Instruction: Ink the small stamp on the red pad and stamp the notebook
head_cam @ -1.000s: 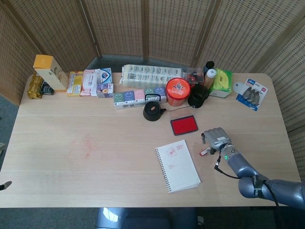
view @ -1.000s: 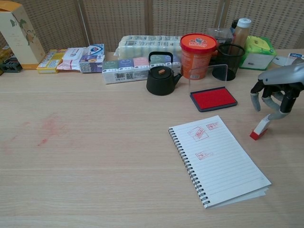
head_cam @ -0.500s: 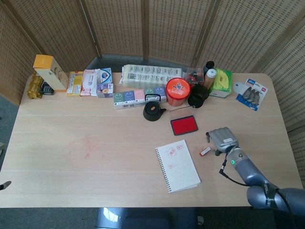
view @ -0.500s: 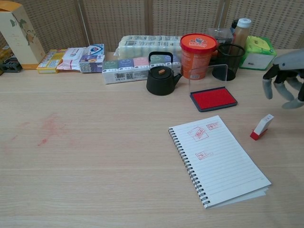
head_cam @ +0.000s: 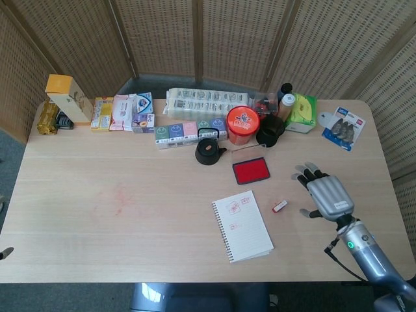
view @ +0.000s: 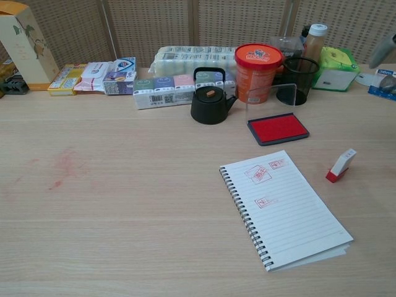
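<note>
The small white stamp with a red base (head_cam: pixel 279 206) (view: pixel 341 165) stands tilted on the table, right of the notebook, with nothing touching it. The spiral notebook (head_cam: pixel 242 229) (view: pixel 284 208) lies open with three red prints near its top. The red ink pad (head_cam: pixel 251 170) (view: pixel 278 128) sits beyond it with its clear lid up. My right hand (head_cam: pixel 326 194) hovers right of the stamp, empty, with its fingers spread; in the chest view only a sliver of it (view: pixel 387 52) shows at the right edge. Only a tip of my left hand shows, at the left edge of the head view.
A black teapot (view: pixel 210 97), an orange tub (view: pixel 258 72) and a black mesh cup (view: pixel 297 80) stand behind the ink pad. Boxes and packets line the back edge (head_cam: pixel 188 110). A faint red smear (view: pixel 62 167) marks the table on the left.
My right hand let go of the stamp, opened and drew back to the right and up. The stamp stays standing where it was set.
</note>
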Robot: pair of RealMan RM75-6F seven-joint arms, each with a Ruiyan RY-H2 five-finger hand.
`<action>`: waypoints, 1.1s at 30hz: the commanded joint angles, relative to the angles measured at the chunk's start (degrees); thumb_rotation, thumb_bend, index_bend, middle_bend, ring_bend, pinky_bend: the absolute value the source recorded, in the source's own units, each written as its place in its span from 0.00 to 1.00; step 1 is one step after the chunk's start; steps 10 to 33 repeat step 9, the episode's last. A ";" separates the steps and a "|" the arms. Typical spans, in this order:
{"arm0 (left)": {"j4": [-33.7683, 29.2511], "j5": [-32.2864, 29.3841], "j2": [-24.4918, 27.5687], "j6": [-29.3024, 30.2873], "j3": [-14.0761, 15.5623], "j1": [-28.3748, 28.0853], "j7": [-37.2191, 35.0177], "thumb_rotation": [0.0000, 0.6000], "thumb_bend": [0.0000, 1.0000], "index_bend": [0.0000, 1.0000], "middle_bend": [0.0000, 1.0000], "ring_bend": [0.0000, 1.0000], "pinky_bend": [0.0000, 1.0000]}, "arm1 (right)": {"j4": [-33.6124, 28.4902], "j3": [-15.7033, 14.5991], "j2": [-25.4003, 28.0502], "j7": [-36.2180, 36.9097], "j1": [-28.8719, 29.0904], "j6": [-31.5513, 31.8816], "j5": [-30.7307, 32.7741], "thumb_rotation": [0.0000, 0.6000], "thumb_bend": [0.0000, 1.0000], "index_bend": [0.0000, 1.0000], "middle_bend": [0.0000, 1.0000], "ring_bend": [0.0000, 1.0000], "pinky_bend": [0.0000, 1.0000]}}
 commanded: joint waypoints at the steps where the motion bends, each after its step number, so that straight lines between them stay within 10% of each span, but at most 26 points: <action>1: -0.10 0.34 -0.08 0.68 0.08 0.34 0.30 1.00 0.03 0.00 0.00 0.00 0.00 | 1.90 -0.56 -0.40 4.87 -6.78 8.49 -8.61 0.88 0.01 0.22 0.10 0.07 0.37; 9: -0.43 2.25 -0.33 3.51 0.76 1.77 0.79 1.00 0.03 0.00 0.00 0.00 0.00 | 4.33 -1.33 -3.78 4.54 -15.88 18.42 -16.26 0.88 0.01 0.22 0.10 0.06 0.33; 33: -0.43 2.25 -0.33 3.51 0.76 1.77 0.79 1.00 0.03 0.00 0.00 0.00 0.00 | 4.33 -1.33 -3.78 4.54 -15.88 18.42 -16.26 0.88 0.01 0.22 0.10 0.06 0.33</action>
